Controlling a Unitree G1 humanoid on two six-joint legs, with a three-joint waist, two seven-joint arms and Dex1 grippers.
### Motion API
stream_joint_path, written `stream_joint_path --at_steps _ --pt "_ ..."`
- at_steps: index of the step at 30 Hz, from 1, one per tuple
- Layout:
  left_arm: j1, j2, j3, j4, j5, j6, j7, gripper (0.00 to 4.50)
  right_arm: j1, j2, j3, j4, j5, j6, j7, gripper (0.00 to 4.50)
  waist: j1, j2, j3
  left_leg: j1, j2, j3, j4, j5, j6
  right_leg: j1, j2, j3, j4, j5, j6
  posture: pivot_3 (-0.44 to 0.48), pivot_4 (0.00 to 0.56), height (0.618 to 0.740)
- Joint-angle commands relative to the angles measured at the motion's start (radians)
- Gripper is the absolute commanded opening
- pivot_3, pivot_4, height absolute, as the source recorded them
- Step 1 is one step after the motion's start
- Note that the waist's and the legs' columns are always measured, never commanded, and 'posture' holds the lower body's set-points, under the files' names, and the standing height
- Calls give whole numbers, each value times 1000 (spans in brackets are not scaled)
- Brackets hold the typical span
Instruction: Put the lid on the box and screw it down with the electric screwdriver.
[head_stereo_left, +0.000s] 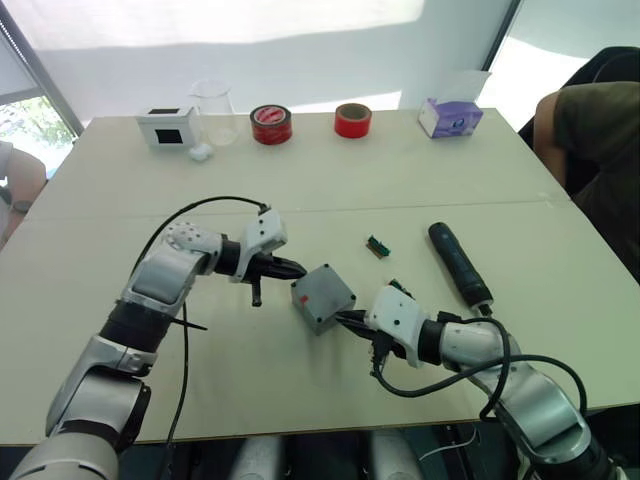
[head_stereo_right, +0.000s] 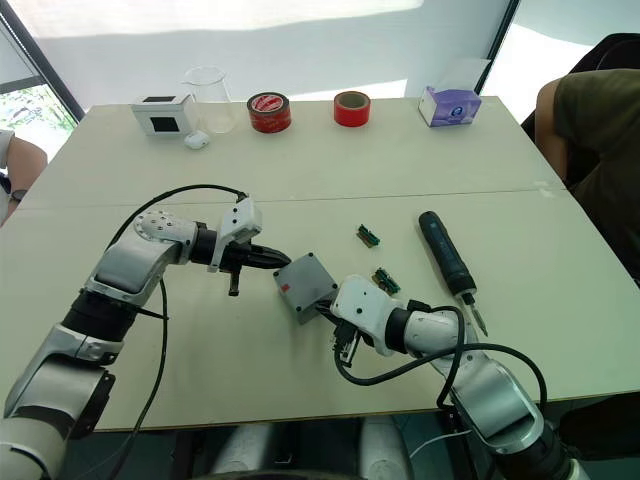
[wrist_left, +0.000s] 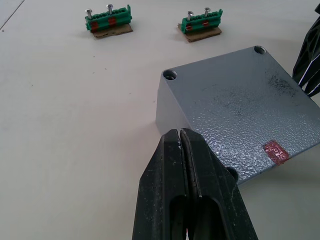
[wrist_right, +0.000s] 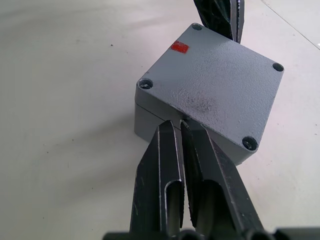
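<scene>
Lid (wrist_right: 215, 85) already sits on box (head_stereo_left: 322, 297) mid-table. Left gripper (head_stereo_left: 297, 268) and right gripper (head_stereo_left: 347, 320), fingers pressed together holding nothing, touch opposite sides, likely squaring it for screwing. Electric screwdriver (head_stereo_left: 460, 264) lies untouched, well right of the box.

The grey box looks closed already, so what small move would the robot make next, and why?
Probably open the right hand at the box and shut it again there. The lid already sits on top, its corner holes look empty, and both shut hands merely touch the box's sides.
</scene>
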Motion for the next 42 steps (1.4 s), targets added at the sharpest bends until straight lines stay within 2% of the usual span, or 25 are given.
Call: stream_joint_path --at_steps 1,5,10,16,21,27,42 --pt "-55 -7 22 56 13 -41 20 0 14 -32 -25 -48 34 19 20 157 1 0 0 0 0 0 0 0 0 0 0 0 0 0 0 0 150 740" --pt "-80 -20 11 142 48 -96 46 0 12 -56 -16 -26 33 26 21 157 -1 0 0 0 0 0 0 0 0 0 0 0 0 0 0 0 150 740" --pt "-45 -40 -21 150 63 -119 30 0 -49 -42 10 61 -12 13 -16 157 -3 0 0 0 0 0 0 0 0 0 0 0 0 0 0 0 150 740" --pt "-1 -44 -26 87 50 -78 29 0 -110 -12 44 111 -29 7 -31 157 -3 0 0 -1 0 0 0 0 0 -1 0 0 0 0 0 0 150 740" --pt "112 8 -4 -108 1 52 36 0 -162 33 80 163 -63 -16 -52 157 -7 0 0 -1 0 0 0 0 0 -2 0 0 0 0 0 0 150 740" --pt "177 31 40 -244 -33 164 78 0 -190 50 77 235 -99 -55 -71 157 1 0 0 -1 0 0 0 0 0 -1 0 0 0 0 0 0 150 740" --pt "187 52 67 -221 -38 173 116 0 -189 42 56 230 -94 -67 -41 157 -4 0 0 -1 0 0 0 0 0 -2 0 0 0 0 0 0 150 740"
